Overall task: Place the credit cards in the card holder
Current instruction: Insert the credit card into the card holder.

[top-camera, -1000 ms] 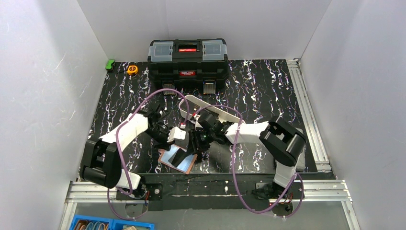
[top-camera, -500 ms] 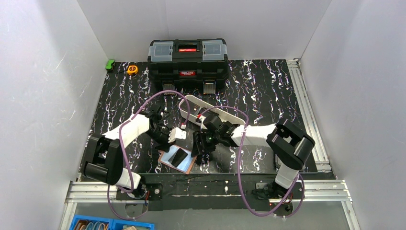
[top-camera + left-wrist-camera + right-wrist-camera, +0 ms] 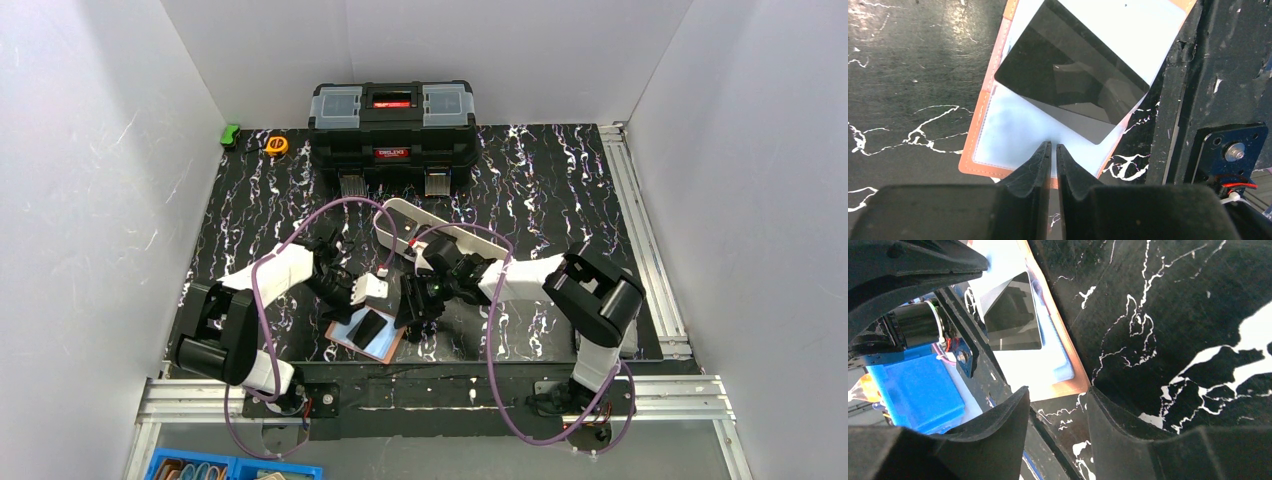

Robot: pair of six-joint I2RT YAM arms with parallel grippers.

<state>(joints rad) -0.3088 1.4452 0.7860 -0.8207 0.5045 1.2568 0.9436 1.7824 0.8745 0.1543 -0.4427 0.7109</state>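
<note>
The card holder [image 3: 352,337] lies open and flat near the table's front edge, with a tan-orange rim [image 3: 982,107] and a pale blue inside. A credit card [image 3: 1073,95] with a dark glossy face rests skewed on top of it, also visible in the right wrist view as the credit card [image 3: 1015,320]. My left gripper [image 3: 1053,145] is shut with nothing in it, its tips just over the holder's near edge. My right gripper [image 3: 1058,400] is open and empty above the mat, by the corner of the card holder [image 3: 1068,385]. In the top view the left gripper [image 3: 372,290] and right gripper [image 3: 412,305] flank the holder.
A long white oval tray [image 3: 445,232] lies just behind the grippers. A black toolbox [image 3: 392,122] stands at the back, with a yellow tape measure [image 3: 277,145] and a green object [image 3: 231,134] to its left. The black front rail [image 3: 1178,100] runs beside the holder. A blue bin [image 3: 235,468] sits below the table.
The right gripper has stayed beside the card holder, and the dark card still shows lying on it. The left gripper stayed shut and shifted a little.
</note>
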